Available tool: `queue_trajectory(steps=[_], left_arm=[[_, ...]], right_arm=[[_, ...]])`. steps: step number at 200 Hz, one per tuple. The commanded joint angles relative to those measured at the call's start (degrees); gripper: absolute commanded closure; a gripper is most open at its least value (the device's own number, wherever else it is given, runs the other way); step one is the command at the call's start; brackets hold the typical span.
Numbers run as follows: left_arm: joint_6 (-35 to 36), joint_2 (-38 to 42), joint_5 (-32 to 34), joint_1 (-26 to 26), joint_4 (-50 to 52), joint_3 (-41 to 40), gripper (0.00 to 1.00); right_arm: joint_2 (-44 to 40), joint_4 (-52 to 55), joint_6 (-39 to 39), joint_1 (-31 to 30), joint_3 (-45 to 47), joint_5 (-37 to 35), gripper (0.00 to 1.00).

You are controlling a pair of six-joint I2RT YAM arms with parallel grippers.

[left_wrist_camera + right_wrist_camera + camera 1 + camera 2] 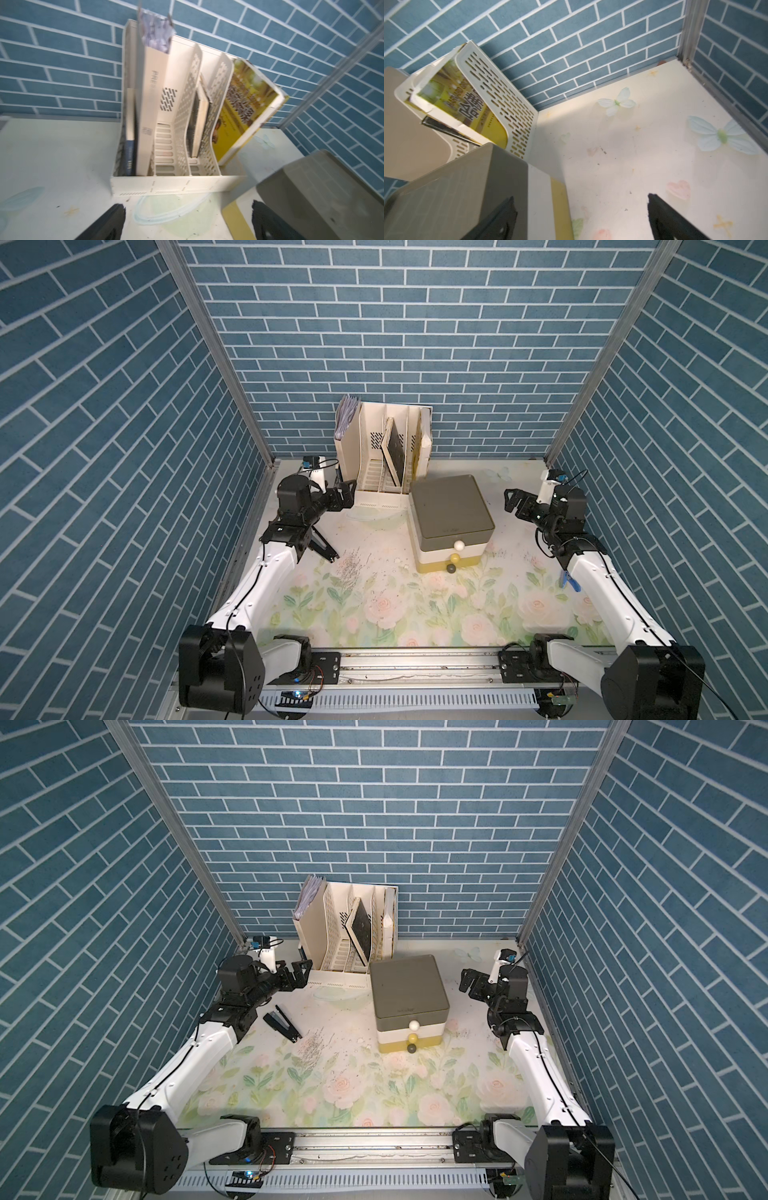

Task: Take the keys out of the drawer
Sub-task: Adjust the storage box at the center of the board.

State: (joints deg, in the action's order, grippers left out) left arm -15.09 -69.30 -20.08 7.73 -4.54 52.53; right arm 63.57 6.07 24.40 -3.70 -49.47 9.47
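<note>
The drawer unit stands mid-table: grey top, white middle and yellow bottom drawers, each with a round knob, all pushed in. The keys are hidden. My left gripper hangs open left of the unit, in front of the file rack; in the left wrist view its fingers are spread over bare table, with the unit beside them. My right gripper is open to the unit's right, nothing between its fingers; the unit's corner shows there.
A cream file rack with books stands against the back wall behind the drawers. A black stapler and scattered staples lie near the left arm. A small blue tool lies by the right arm. Brick-patterned walls close three sides.
</note>
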Motion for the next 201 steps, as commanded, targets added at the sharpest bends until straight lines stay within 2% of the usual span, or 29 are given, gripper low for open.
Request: queue_trajectory(steps=[1, 27, 105, 143, 173, 201], left_arm=[[-2.0, -1.3, -6.5, 1.3, 1.9, 2.2, 0.0], [-0.6, -6.0, -9.2, 4.3, 3.2, 7.8, 0.0], [3.2, -20.6, -14.8, 12.7, 2.8, 20.3, 0.0], [3.3, -27.0, -16.9, 14.1, 2.5, 26.0, 0.0], [3.7, -31.0, -17.4, 14.9, 3.8, 29.5, 0.0], [5.3, -33.7, -17.4, 15.6, 5.9, 32.1, 0.0]], right_arm=[[-2.6, 6.7, 4.7, -0.2, -2.8, 6.2, 0.0], [-3.1, 8.8, 7.9, -0.3, -4.1, 11.7, 0.0], [-5.8, 16.7, 14.6, -0.8, -6.0, 17.9, 0.0], [-7.8, 18.0, 18.8, -1.7, -4.0, 21.9, 0.0], [-9.2, 21.9, 19.0, -2.2, -4.5, 20.3, 0.0], [-10.3, 23.5, 21.0, -2.7, -3.4, 22.0, 0.0]])
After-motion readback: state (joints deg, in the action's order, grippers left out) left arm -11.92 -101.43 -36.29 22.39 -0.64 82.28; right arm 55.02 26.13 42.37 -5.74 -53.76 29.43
